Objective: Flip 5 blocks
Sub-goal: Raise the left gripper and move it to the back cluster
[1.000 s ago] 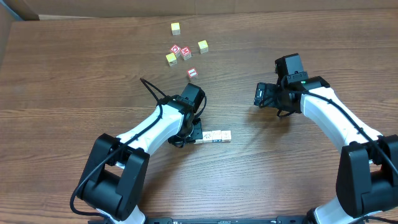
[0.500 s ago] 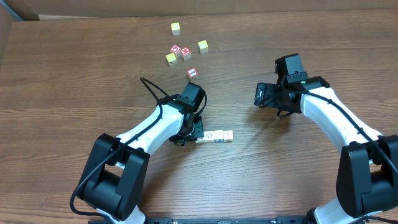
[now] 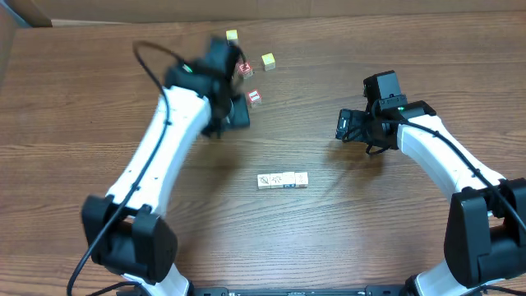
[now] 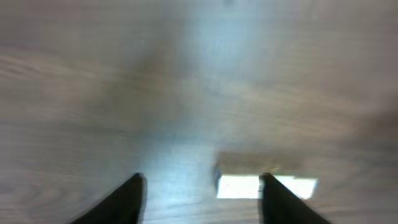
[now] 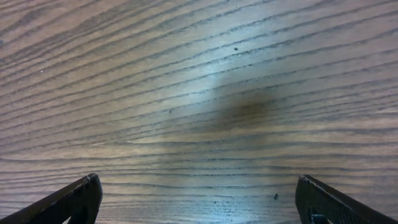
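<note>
Four pale blocks (image 3: 282, 180) lie in a row at the table's middle, with no gripper near them. A red-bordered white block (image 3: 254, 97) sits farther back. My left gripper (image 3: 237, 113) hovers just left of it, blurred by motion. In the left wrist view the left gripper (image 4: 202, 182) is open over bare wood, and a pale blurred block (image 4: 239, 186) lies partly behind its right finger (image 4: 283, 202); I cannot tell which block it is. My right gripper (image 3: 342, 126) stands wide open at the right, and the right gripper (image 5: 199, 186) holds nothing.
Two yellow-faced cubes (image 3: 233, 36) (image 3: 268, 60) and a red-faced cube (image 3: 245, 70) lie at the back, close to the left arm. The table's far edge and a cardboard wall (image 3: 246, 8) run behind them.
My left gripper has opened, left the row of pale blocks and swung up and back to the far cluster. The row stays at the middle. The right arm has not moved.
</note>
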